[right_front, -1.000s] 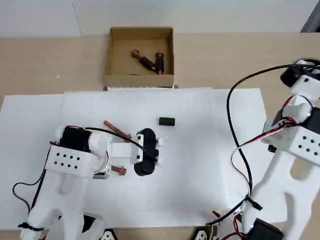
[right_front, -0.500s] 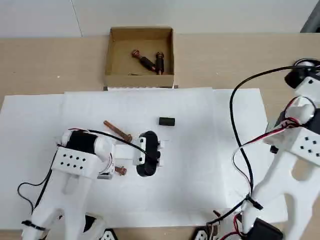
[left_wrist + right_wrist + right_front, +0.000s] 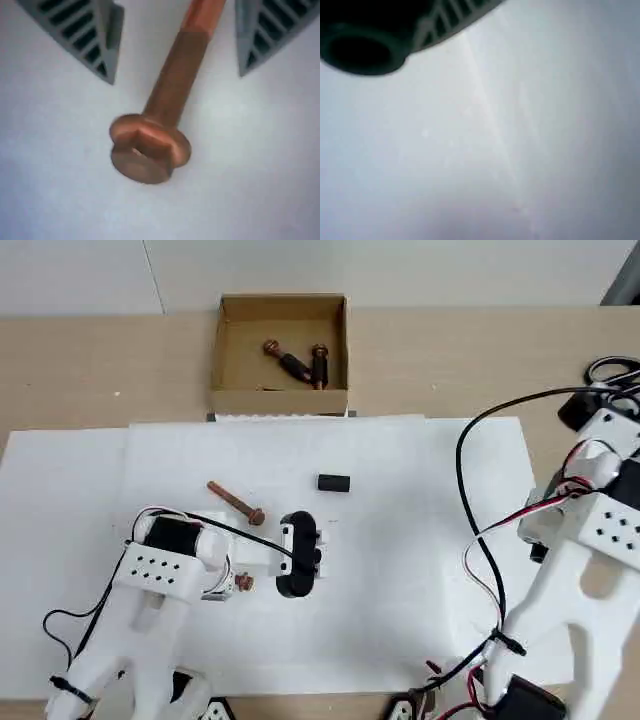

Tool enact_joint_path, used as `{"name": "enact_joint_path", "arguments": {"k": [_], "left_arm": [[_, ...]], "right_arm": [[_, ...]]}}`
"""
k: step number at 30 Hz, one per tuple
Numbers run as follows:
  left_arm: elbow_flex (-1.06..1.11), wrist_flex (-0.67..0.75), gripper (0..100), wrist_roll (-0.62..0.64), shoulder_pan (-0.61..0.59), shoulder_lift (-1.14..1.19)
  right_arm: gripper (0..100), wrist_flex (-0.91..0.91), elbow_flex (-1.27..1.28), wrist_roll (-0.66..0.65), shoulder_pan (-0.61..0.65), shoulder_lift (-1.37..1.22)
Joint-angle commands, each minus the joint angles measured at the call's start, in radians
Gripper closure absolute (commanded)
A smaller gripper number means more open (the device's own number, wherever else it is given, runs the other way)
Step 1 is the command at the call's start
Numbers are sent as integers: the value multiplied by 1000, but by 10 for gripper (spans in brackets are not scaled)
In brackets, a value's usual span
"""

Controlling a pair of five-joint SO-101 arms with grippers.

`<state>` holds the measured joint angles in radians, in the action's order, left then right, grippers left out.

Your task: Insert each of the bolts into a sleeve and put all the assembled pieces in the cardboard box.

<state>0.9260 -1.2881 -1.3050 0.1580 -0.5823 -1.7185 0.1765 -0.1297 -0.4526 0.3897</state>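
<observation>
At the left of the white sheet [image 3: 400, 620], the left arm [image 3: 160, 565] bends low over bolt 1 [image 3: 155, 145]. The left gripper [image 3: 175, 70] is wide open and holds nothing. Its 2 fingers [image 3: 90, 40] stand 1 on each side of the shank and do not touch it. The long axis of bolt 1 runs through the gap between the fingers, with the flanged head on the wrist camera's side. Closing should therefore clamp across the shank, not along it. On the high view, the head of bolt 1 shows just beside the arm and points toward the right side of the table.

Bolt 2 [image 3: 236, 502] lies loose on the sheet just past the left arm, on the side toward the cardboard box [image 3: 280, 400]. It lies slanted, head to the right. The sleeve [image 3: 333, 482] lies farther right, apart from both bolts, with its long axis across the table. The left arm is the nearer arm to all 3 parts.

The cardboard box sits at the far edge of the sheet and contains 2 assembled pieces [image 3: 295, 362].

At the right edge of the sheet, the right arm [image 3: 590, 550] stands well apart from every loose part.
</observation>
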Motion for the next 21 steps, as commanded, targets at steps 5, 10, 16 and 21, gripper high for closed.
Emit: {"name": "enact_joint_path", "arguments": {"k": [5, 10, 16, 21], "left_arm": [[8, 40, 844, -80, 5, 2], [1, 41, 844, -80, 5, 66], [-102, 69, 845, -51, 5, 241], [-159, 72, 845, -51, 5, 333]], "right_arm": [[995, -8, 5, 15, -7, 77], [994, 2, 6, 9, 2, 127], [994, -2, 6, 8, 2, 137], [994, -4, 6, 8, 2, 139]]}}
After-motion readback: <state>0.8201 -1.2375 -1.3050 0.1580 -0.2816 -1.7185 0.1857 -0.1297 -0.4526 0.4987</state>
